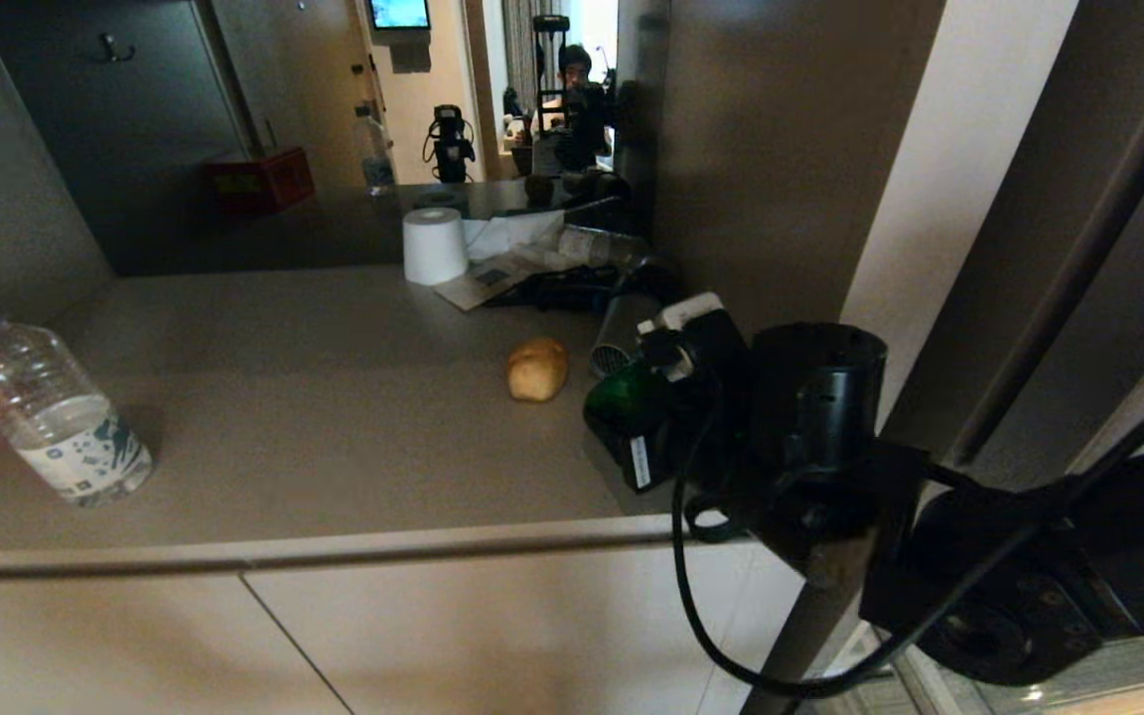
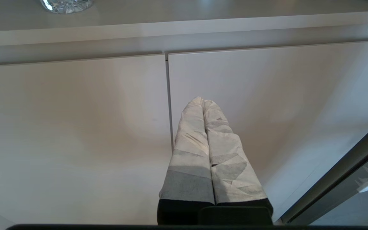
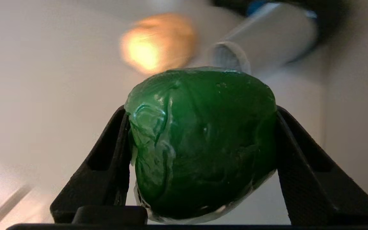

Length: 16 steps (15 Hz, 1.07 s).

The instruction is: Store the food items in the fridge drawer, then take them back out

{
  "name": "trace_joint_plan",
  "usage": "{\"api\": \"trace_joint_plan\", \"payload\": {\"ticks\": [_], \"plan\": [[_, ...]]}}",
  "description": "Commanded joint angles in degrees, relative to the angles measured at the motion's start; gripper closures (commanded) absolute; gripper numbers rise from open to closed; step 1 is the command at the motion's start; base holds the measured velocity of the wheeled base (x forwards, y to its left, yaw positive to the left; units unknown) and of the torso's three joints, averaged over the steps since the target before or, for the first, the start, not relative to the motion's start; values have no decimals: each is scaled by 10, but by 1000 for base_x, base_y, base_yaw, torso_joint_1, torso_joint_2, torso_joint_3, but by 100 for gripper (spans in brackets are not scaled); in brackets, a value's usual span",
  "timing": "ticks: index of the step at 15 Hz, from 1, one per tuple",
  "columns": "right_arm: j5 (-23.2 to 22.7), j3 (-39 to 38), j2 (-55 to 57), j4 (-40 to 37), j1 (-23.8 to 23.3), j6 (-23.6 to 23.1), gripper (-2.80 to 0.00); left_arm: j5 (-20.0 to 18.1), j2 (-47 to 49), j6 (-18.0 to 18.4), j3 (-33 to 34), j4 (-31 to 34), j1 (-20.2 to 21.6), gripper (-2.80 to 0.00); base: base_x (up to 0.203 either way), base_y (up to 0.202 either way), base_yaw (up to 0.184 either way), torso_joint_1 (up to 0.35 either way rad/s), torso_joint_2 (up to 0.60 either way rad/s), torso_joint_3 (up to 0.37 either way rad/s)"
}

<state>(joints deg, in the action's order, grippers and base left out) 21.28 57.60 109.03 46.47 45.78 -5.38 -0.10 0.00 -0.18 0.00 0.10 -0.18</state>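
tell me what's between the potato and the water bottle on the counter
Nothing: in the head view only bare counter lies between the potato and the water bottle.

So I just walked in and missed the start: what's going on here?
The right hand is shut on the green bell pepper, holding it over the right end of the counter. The potato lies on the counter just beside it. The left hand is parked, shut and empty, in front of the cabinet doors.
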Motion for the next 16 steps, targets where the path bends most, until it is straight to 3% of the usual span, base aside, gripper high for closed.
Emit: {"api": "trace_joint_plan", "payload": {"ticks": [1, 3, 7, 8, 16], "plan": [[51, 35, 50, 3, 0, -1, 0, 0, 1, 0, 0, 0, 0, 0, 0, 0, 0, 0, 0, 0], [83, 68, 77, 3, -2, -2, 0, 0, 1, -1, 0, 0, 0, 0, 0, 0, 0, 0, 0, 0], [92, 106, 104, 1, -24, -6, 0, 0, 1, -1, 0, 0, 0, 0, 0, 0, 0, 0, 0, 0], [92, 108, 105, 2, -27, -7, -280, 0, 1, -1, 0, 0, 0, 0, 0, 0, 0, 0, 0, 0], [99, 104, 85, 2, -29, -10, -280, 0, 1, -1, 0, 0, 0, 0, 0, 0, 0, 0, 0, 0]]}}
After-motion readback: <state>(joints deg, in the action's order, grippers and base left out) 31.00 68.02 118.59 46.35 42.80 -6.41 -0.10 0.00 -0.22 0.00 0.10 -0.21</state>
